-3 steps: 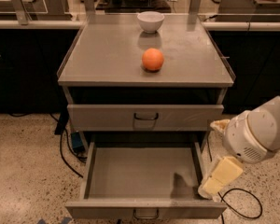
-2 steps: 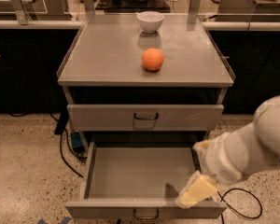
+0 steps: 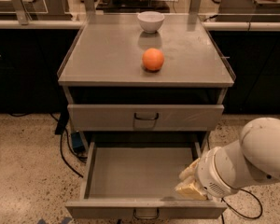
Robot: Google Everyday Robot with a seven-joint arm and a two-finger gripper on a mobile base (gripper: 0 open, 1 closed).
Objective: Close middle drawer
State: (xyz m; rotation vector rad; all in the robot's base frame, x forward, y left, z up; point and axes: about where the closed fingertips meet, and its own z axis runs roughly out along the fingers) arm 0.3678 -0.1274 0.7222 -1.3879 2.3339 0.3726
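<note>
The middle drawer [image 3: 144, 209] is pulled far out at the bottom of the camera view. Its low grey front panel carries a small dark U-shaped handle [image 3: 146, 213], and its inside is bare. My gripper [image 3: 190, 185], cream-coloured on a bulky white arm [image 3: 252, 160], reaches in from the right. It hangs over the drawer's inner front-right corner, close behind the front panel. It holds nothing that I can see.
A grey cabinet top [image 3: 107, 55] bears an orange [image 3: 153, 59] and a white bowl [image 3: 150, 21]. The drawer above [image 3: 107, 118] is shut, with a dark handle [image 3: 146, 116]. Black cables [image 3: 65, 148] lie on the speckled floor at the left. Dark counters stand behind.
My arm has swung left and down, from beside the drawer's right wall to over its inner front-right corner. The drawer has not moved.
</note>
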